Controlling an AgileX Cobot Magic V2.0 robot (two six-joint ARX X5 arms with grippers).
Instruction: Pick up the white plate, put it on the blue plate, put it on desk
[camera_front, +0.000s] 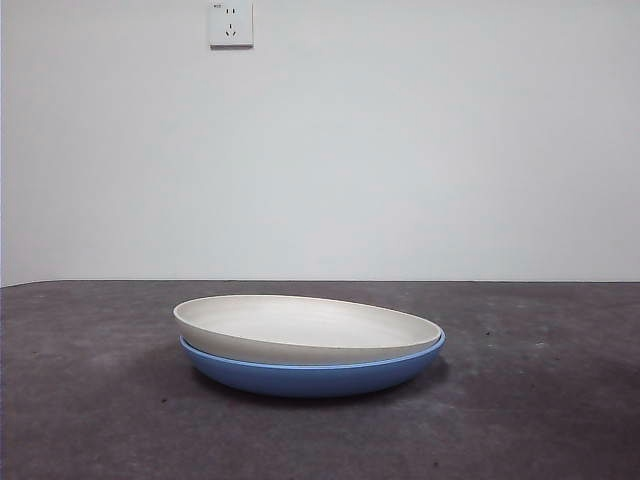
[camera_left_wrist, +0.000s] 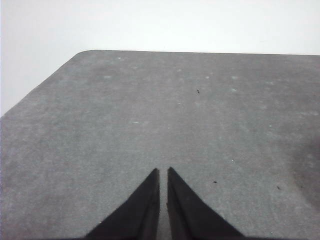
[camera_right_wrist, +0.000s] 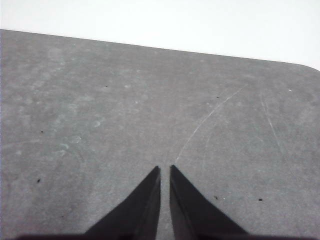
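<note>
From my remote station, the white plate (camera_front: 300, 325) sits nested inside the blue plate (camera_front: 320, 372), tilted slightly so its near-left rim rides higher, and the stacked pair rests on the dark speckled desk (camera_front: 90, 400) below a wall socket (camera_front: 230, 23). Neither arm shows in the front view. My left gripper (camera_left_wrist: 163, 172) hangs over bare desk with its jaws drawn nearly together, only a thin slit between them, holding nothing; my right gripper (camera_right_wrist: 165, 170) is the same, almost closed and empty above a scratched patch of the surface. Neither wrist view shows a plate, so both arms appear well clear of the stack. I judge the stacking step done and the pair already down on the desk, with little or nothing left to do.
</note>
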